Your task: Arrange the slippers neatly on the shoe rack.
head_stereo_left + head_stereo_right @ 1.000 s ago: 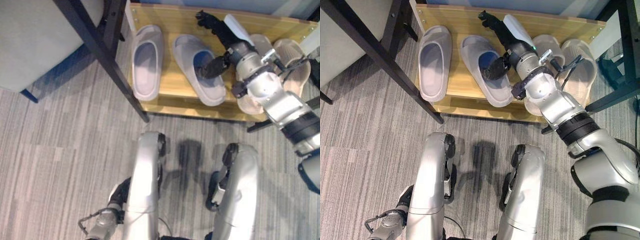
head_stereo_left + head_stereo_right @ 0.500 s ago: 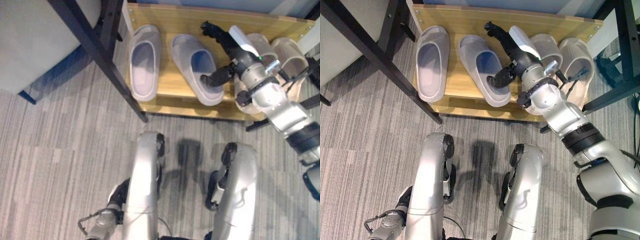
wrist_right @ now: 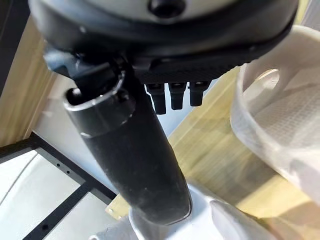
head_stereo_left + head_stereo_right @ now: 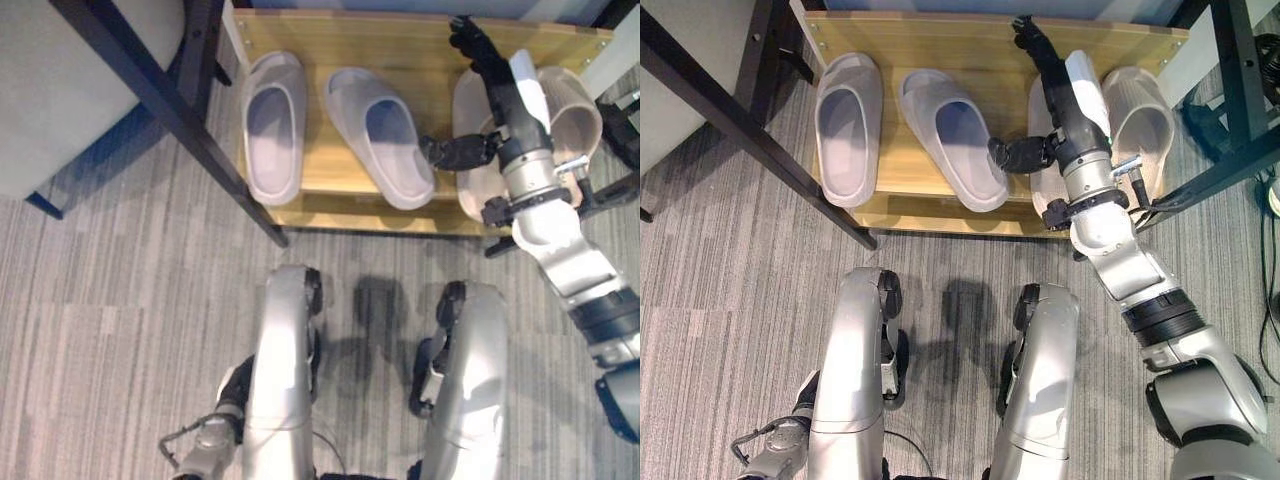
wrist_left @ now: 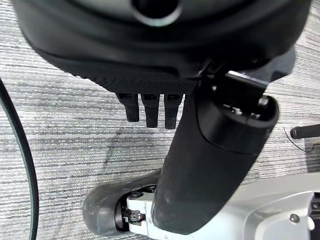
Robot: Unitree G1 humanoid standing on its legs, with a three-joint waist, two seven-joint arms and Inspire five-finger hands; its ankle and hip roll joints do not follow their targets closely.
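Observation:
A wooden shoe rack (image 4: 400,30) holds two grey slippers and two beige ones, all toes to the back. The left grey slipper (image 4: 270,125) lies straight; the second grey slipper (image 4: 382,135) is angled a little, its heel towards the right. My right hand (image 4: 503,100) hovers open over the left beige slipper (image 4: 468,165), with its fingers (image 4: 478,50) straight towards the rack's back and its thumb (image 4: 458,152) pointing at the grey slipper's heel. The other beige slipper (image 4: 575,105) lies at the far right. My left hand (image 5: 150,107) hangs open low over the carpet.
A dark metal frame leg (image 4: 170,110) slants across just left of the rack, with a pale grey surface (image 4: 60,90) behind it. Another black frame (image 4: 1230,100) stands at the rack's right end. Grey striped carpet (image 4: 120,300) lies in front.
My right hand has come out of the second grey slipper and moved right, over the left beige slipper. The whole view has also shifted a little.

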